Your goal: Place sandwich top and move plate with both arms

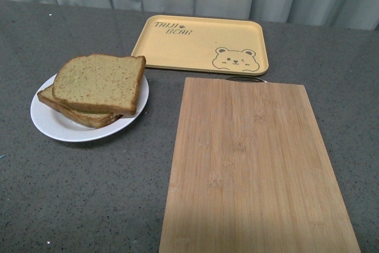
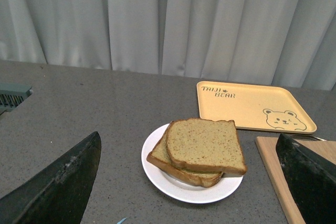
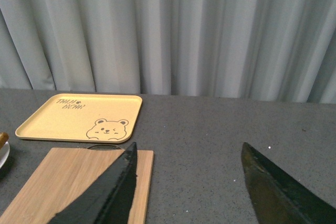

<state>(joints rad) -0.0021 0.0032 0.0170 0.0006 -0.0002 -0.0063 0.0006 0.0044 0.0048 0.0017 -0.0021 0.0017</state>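
Observation:
The sandwich top [image 1: 99, 82], a speckled tan slice with a brown crust, lies askew on a lower slice [image 1: 77, 112] on the round white plate [image 1: 59, 127] at the table's left. Both show in the left wrist view: the slice [image 2: 205, 144] and the plate [image 2: 181, 190]. What lies between the slices is hidden. My left gripper [image 2: 191, 182] is open, its fingers [image 2: 58, 187] spread wide, held back from the plate. My right gripper [image 3: 189, 187] is open over bare table beside the wooden board. Neither arm shows in the front view.
A bamboo cutting board [image 1: 254, 170] lies at the right front, also in the right wrist view [image 3: 58, 182]. A yellow bear tray [image 1: 201, 44] sits behind it. Grey curtains hang at the table's far edge. A grey-green object [image 2: 13, 95] shows at one edge of the left wrist view.

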